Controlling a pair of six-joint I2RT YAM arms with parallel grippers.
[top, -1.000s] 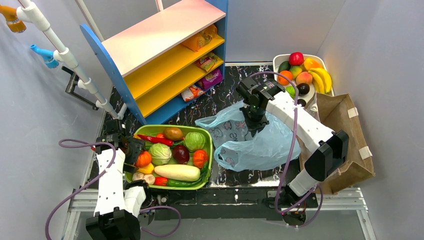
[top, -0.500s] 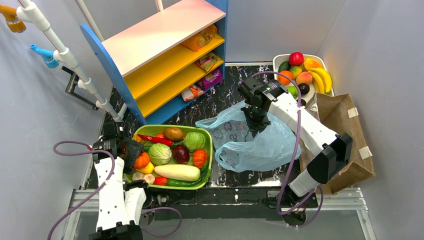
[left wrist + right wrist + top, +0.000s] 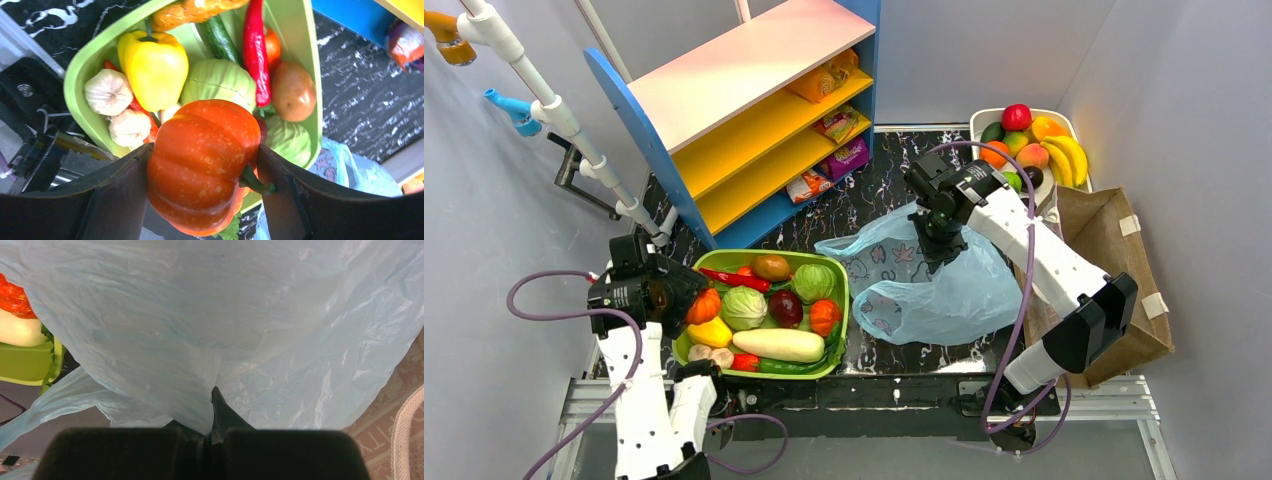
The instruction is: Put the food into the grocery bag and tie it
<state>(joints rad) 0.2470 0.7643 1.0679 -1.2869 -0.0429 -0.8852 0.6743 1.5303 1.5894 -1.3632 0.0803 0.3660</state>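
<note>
A small orange pumpkin-shaped piece of food [image 3: 200,165] with a green stem is clamped between my left gripper's [image 3: 202,150] dark fingers. It hangs just above the left end of the green tray [image 3: 80,70]. From the top view, the left gripper [image 3: 692,304] and the pumpkin [image 3: 705,304] sit over the tray's left rim. The light-blue grocery bag [image 3: 944,290] lies crumpled on the black tabletop to the right of the tray. My right gripper [image 3: 936,252] is shut on a pinch of its film near the upper edge. In the right wrist view the bag [image 3: 200,315] fills the frame above the closed right gripper [image 3: 214,396].
The green tray [image 3: 843,300] holds cabbages, a white radish, peppers, garlic and other vegetables. A blue and yellow shelf [image 3: 754,110] with snack packs stands behind it. A white fruit bowl [image 3: 980,118] sits at the back right, a brown paper bag [image 3: 1114,270] to the right.
My left gripper has closed on the orange pumpkin and lifted it up off the tray. The right gripper has kept its pinch on the bag, shifting only slightly.
</note>
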